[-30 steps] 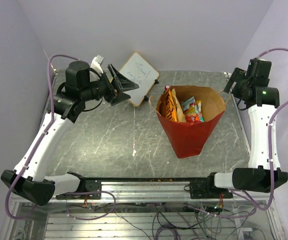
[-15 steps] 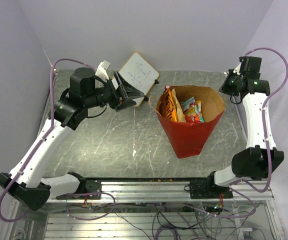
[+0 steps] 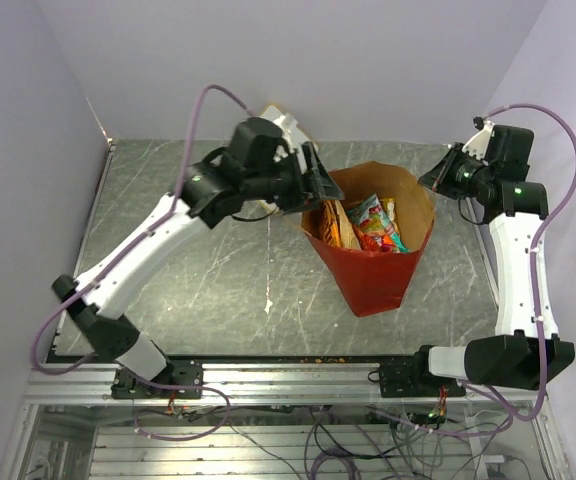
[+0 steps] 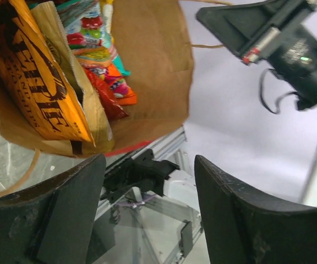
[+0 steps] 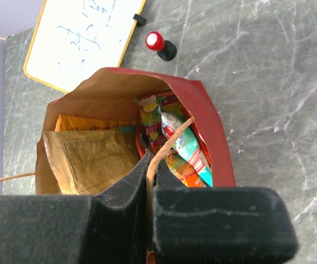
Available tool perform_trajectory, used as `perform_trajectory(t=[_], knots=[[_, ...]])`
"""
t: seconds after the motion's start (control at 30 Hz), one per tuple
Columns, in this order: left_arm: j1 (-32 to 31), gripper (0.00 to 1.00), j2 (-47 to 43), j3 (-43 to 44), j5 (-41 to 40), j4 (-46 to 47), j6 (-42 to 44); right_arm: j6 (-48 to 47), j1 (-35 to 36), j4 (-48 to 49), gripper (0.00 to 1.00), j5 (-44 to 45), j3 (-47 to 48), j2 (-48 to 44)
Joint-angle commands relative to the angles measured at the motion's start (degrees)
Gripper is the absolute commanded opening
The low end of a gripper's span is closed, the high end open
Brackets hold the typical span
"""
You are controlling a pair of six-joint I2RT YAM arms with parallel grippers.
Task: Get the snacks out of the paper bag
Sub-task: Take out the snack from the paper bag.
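Note:
The red paper bag (image 3: 376, 275) stands upright mid-table, its brown inside showing (image 4: 147, 60). The snacks sit inside it: an orange packet (image 4: 32, 82), a tan-brown packet (image 5: 89, 157) and teal and red packets (image 5: 181, 144) (image 3: 376, 222). My right gripper (image 3: 437, 180) (image 5: 150, 179) is at the bag's right rim, shut on the thin twisted handle (image 5: 172, 137). My left gripper (image 3: 320, 188) (image 4: 147, 184) hovers at the bag's left rim. It is open, with nothing between its fingers (image 4: 48, 214).
A white whiteboard (image 5: 81, 38) lies behind the bag, mostly hidden by the left arm in the top view. A small red-capped object (image 5: 159, 44) stands beside it. The bag's other handle (image 4: 15, 181) hangs loose on the left side. Purple walls close in on three sides.
My left arm swung right from over the whiteboard to the bag's left rim. My right gripper closed on the bag's handle, and the bag's mouth shifted slightly.

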Motion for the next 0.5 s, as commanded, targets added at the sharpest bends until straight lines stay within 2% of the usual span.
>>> perform_trajectory(t=[0.0, 0.2, 0.47], knots=[[-2.5, 0.73, 7.4, 7.2, -8.2, -7.2, 2.4, 1.1, 0.5, 2.8, 0.00, -3.8, -1.0, -2.3], [-3.7, 0.67, 18.3, 20.1, -10.4, -13.3, 4.0, 0.8, 1.1, 2.3, 0.00, -2.3, -0.7, -2.2], [-4.9, 0.62, 22.8, 21.3, -13.8, -14.2, 1.6, -0.5, 2.5, 1.3, 0.00, 0.5, 1.1, -1.7]])
